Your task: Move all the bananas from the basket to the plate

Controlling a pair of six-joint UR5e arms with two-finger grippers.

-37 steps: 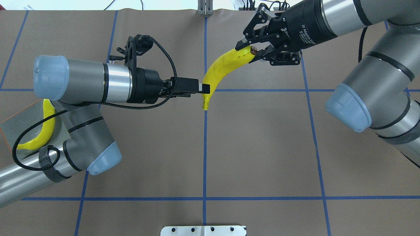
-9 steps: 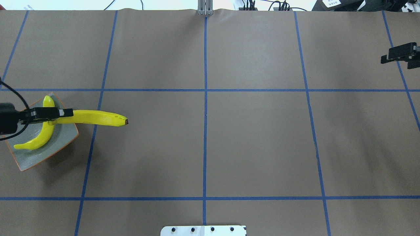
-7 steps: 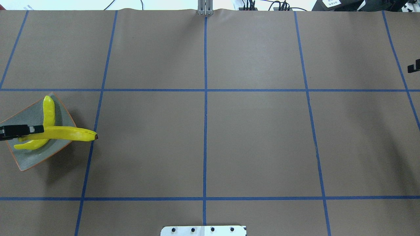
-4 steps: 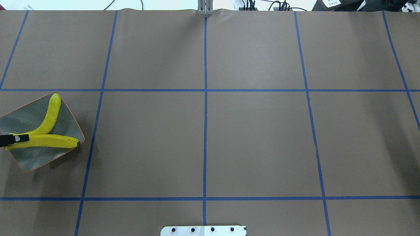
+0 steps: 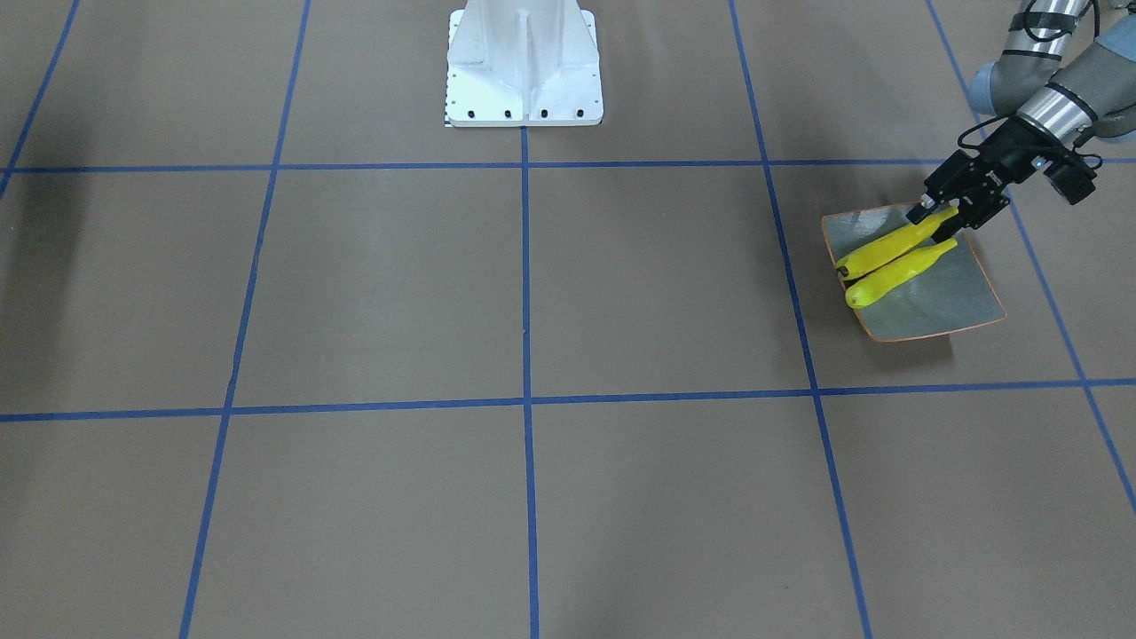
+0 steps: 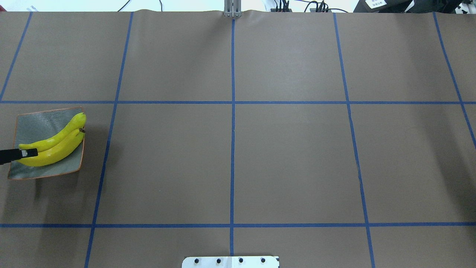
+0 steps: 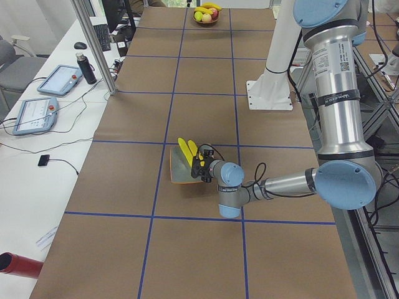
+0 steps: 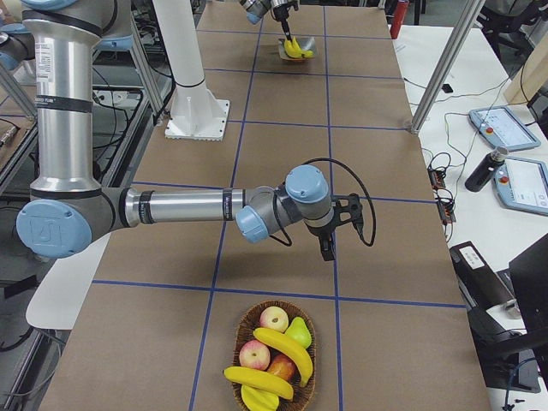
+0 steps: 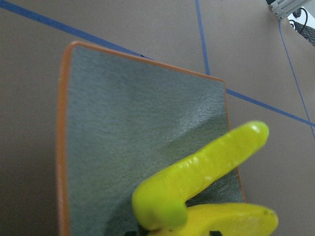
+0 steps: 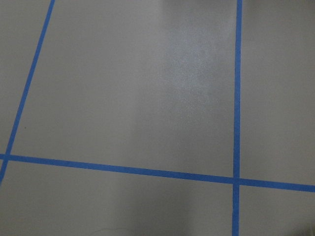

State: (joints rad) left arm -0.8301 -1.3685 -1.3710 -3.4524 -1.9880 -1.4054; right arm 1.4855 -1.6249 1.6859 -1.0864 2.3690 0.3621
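Observation:
The square grey-green plate [image 6: 41,123] sits at the table's left side and also shows in the front view [image 5: 945,293]. Two bananas lie side by side on it. My left gripper [image 6: 29,152] is opening around the stem end of the nearer banana [image 6: 55,154], whose dark tip rests on the plate. The other banana [image 6: 63,132] lies free beside it. In the left wrist view both bananas [image 9: 206,167] fill the lower frame. My right gripper [image 8: 328,250] hovers near the basket [image 8: 244,330], which holds more bananas [image 8: 282,344]; it is open.
The basket also holds apples [image 8: 274,318] and a pear [image 8: 298,332]. The robot's white base [image 5: 524,67] stands at the table's middle edge. Blue tape lines [image 6: 232,111] grid the brown table. Tablets and cables lie on side benches.
My left gripper carried the banana from the hand-over to the plate and laid it beside the first one. The plate turned and slid. My right gripper left the overhead view.

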